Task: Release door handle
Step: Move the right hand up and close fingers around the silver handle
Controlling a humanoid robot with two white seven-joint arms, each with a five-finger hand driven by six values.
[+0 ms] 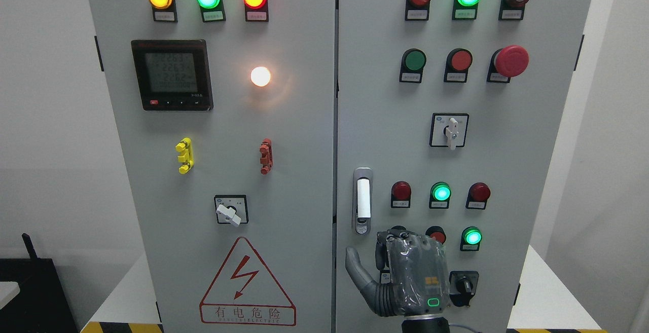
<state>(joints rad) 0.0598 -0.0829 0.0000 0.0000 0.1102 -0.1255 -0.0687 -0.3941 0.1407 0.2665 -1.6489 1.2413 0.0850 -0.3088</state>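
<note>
The door handle (362, 201) is a white lever in a silver recessed frame at the left edge of the cabinet's right door (537, 171). It sits flush and upright. My right hand (376, 246) comes up from the bottom edge, right of the middle, and hangs just below the handle without touching it. Its grey back faces the camera. The thumb (355, 267) sticks out to the left, and the fingers (405, 237) are loosely bent toward the door, holding nothing. Both doors look closed.
The right door carries indicator lamps, push buttons, a red emergency button (511, 61) and two rotary switches (449, 130). A black knob (463, 286) sits right beside my hand. The left door (304, 171) has a meter (171, 74), lamps and a warning triangle (247, 285).
</note>
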